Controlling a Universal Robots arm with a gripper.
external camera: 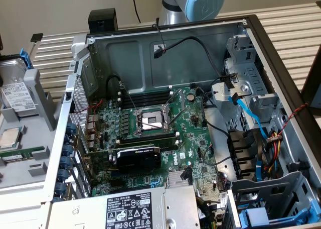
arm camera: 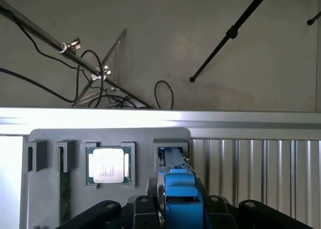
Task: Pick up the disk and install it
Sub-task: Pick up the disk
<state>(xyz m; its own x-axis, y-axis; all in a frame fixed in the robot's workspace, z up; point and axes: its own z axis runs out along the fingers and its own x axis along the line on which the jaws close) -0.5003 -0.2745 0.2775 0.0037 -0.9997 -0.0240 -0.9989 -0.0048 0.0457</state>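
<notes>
Disk: blue carrier. CPU chip: silver, green border. Fixture tray: grey. Motherboard: green. Power-supply label: black, white print. SATA cable: blue.

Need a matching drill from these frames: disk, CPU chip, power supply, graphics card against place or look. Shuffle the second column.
1. disk
2. CPU chip
3. power supply
4. graphics card

A. black, seated on the motherboard inside the case
B. square, silver, flat in a pocket of the grey tray
C. grey box at the exterior view's bottom edge, black-and-white label
D. blue-framed, white label, in the grey tray

Pairs: 1-D, 2-B, 3-C, 4-A
</notes>
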